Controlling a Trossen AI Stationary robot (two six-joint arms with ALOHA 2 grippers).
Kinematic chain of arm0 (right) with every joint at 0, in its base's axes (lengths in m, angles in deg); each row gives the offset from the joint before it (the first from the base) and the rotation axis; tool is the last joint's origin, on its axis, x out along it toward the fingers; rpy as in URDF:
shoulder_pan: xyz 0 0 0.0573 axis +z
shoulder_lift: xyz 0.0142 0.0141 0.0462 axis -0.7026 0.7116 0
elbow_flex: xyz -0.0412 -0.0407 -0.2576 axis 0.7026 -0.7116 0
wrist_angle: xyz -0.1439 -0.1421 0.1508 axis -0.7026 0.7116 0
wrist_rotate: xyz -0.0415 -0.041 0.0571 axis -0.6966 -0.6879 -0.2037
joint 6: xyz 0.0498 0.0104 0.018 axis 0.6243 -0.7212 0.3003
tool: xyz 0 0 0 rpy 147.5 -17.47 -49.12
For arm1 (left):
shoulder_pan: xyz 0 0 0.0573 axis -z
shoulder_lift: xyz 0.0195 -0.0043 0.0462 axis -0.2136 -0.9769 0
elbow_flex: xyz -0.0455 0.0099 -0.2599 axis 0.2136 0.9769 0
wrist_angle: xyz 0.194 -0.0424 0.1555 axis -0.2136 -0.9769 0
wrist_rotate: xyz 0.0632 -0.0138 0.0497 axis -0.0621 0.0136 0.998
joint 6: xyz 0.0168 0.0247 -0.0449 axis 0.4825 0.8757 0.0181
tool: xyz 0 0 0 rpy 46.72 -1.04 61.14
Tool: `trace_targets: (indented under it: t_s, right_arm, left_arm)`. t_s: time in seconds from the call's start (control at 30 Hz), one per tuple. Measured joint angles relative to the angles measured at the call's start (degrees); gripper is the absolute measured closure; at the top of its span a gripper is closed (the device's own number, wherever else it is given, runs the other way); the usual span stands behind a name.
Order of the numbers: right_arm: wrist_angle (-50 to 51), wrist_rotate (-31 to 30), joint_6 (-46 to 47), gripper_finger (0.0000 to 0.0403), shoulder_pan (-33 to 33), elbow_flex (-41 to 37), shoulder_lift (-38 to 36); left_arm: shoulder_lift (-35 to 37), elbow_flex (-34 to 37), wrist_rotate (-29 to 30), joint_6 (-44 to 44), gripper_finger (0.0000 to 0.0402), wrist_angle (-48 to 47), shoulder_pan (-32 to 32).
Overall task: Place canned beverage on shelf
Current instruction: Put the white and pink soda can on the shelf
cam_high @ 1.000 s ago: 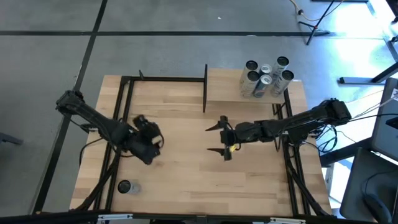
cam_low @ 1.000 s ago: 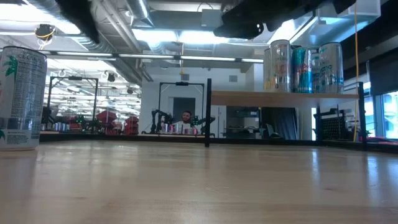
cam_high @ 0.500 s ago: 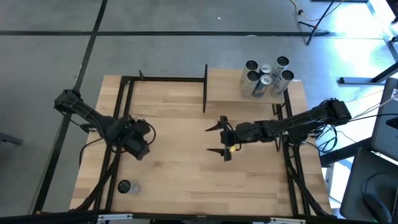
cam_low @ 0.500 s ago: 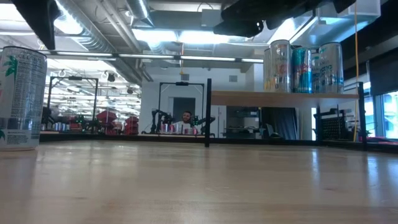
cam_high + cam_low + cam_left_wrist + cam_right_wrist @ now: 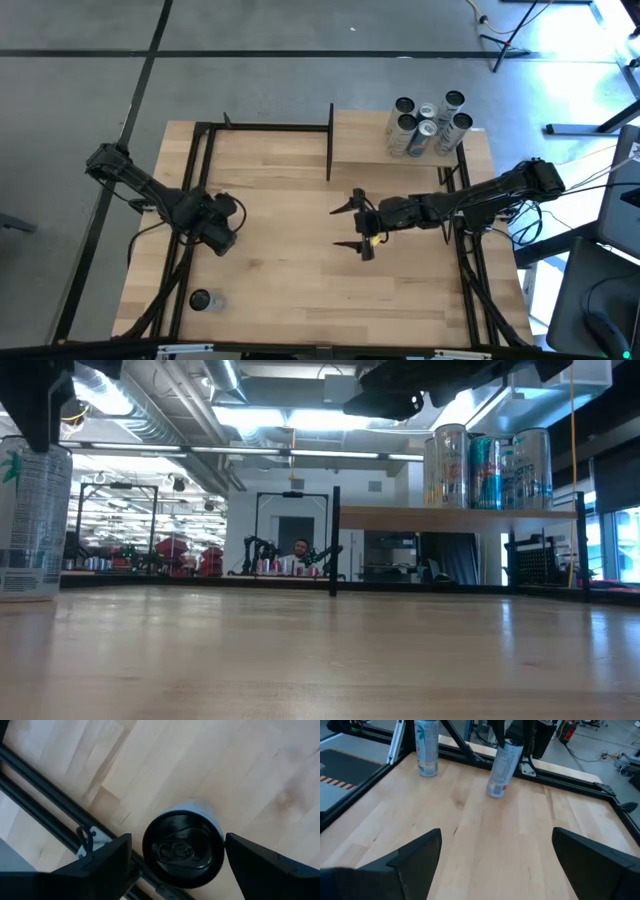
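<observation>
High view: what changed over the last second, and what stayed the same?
The left tool swung toward the table's left edge and now hangs open over a standing can, gripping nothing. The right tool and the cans on the shelf stayed put.

Too small to read in the low view: person (image 5: 300, 547) at centre; can (image 5: 33, 520) cut by left edge; left gripper (image 5: 222, 240) hidden under its wrist from above.
</observation>
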Motion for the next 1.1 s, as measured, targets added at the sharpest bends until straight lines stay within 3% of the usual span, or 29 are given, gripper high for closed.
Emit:
trace_targets:
  t_s: [0.43,0.73,1.1]
  right_arm:
    - [-1.04,0.06,-0.03,0.0040,0.00,0.00,0.00]
    - [-1.19,0.06,-0.25,0.0040,0.00,0.00,0.00]
    - [-0.39,-1.41,-1.16,0.0040,0.03,0.00,0.00]
  left_arm:
    - [0.17,3.36,-2.03,0.20,0.0095,2.17,-0.04]
    - [0.15,8.03,-6.34,2.36,0.0097,9.29,-1.72]
    - [0.21,8.11,-6.88,7.55,0.0179,18.96,-2.99]
